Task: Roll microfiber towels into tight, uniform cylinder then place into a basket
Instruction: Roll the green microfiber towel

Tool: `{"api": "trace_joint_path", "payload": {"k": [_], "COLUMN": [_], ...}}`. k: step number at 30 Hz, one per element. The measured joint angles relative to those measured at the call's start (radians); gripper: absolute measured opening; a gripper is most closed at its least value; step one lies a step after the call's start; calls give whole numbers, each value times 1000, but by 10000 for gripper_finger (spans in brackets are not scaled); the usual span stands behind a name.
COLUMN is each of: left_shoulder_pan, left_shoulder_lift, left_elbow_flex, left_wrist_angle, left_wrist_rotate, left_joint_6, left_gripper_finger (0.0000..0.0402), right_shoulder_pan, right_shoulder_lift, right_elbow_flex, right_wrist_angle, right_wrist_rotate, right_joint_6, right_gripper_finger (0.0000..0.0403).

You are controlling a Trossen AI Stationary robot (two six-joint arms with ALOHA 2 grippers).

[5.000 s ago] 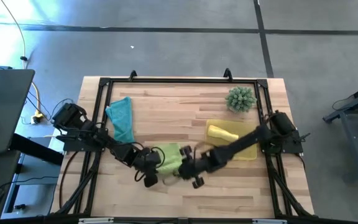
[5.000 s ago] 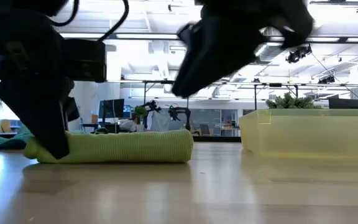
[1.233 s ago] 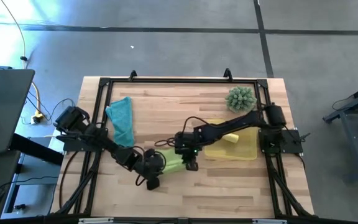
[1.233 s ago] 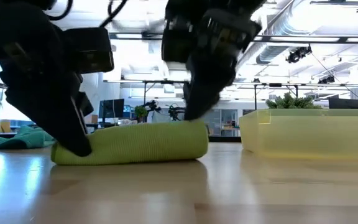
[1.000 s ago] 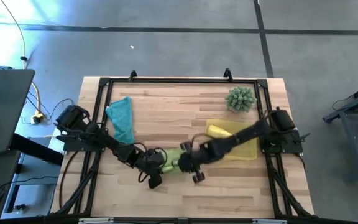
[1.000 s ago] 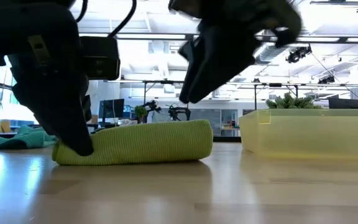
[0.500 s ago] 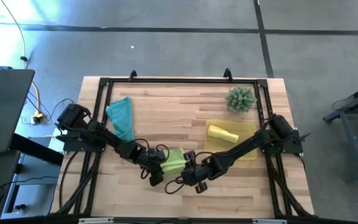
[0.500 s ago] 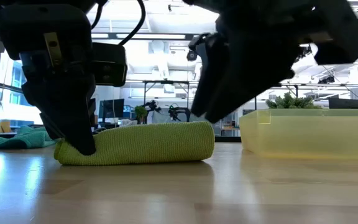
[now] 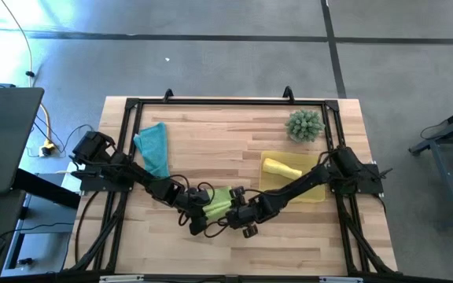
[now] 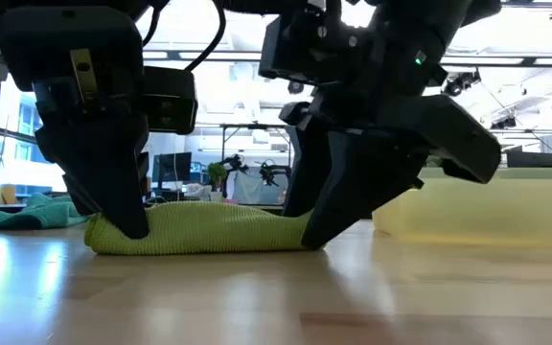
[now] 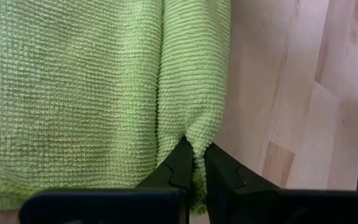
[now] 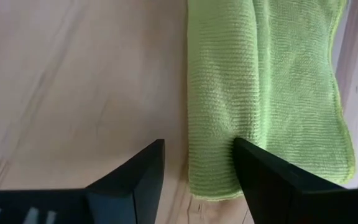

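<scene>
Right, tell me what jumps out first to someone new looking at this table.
Both arms meet over the green towel near the table's front edge: the left end effector pinches one end of it, and the right end effector stands open at the other. To the right, a rolled yellow towel lies in the yellow basket; a blue towel lies far left.

Three microfiber towels show: a teal towel (image 9: 154,149), a lime green towel (image 9: 219,201) and a yellow towel (image 9: 281,168). There is one basket (image 9: 318,193), one spiky green plant (image 9: 304,125) and two arms.
</scene>
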Motion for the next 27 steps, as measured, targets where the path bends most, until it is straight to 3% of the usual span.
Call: {"api": "trace_joint_path", "payload": {"k": [10, 19, 21, 27], "left_shoulder_pan": [1, 1, 9, 33], "left_shoulder_lift": [-5, -31, -48, -139], "left_elbow_flex": [-4, -5, -5, -8], "left_wrist_angle": [28, 12, -10, -145], "left_wrist_rotate": [31, 39, 55, 84], "left_joint_6": [14, 43, 73, 167], "left_gripper_finger": [25, 62, 71, 92], "right_shoulder_pan": [-48, -66, -66, -102], "right_shoulder_lift": [5, 41, 41, 42], "right_elbow_flex": [0, 6, 6, 6], "right_wrist_angle": [-10, -29, -34, -28], "right_wrist_rotate": [-6, -65, -89, -271], "right_joint_6": [29, 73, 73, 118], "right_gripper_finger": [165, 30, 11, 8]}}
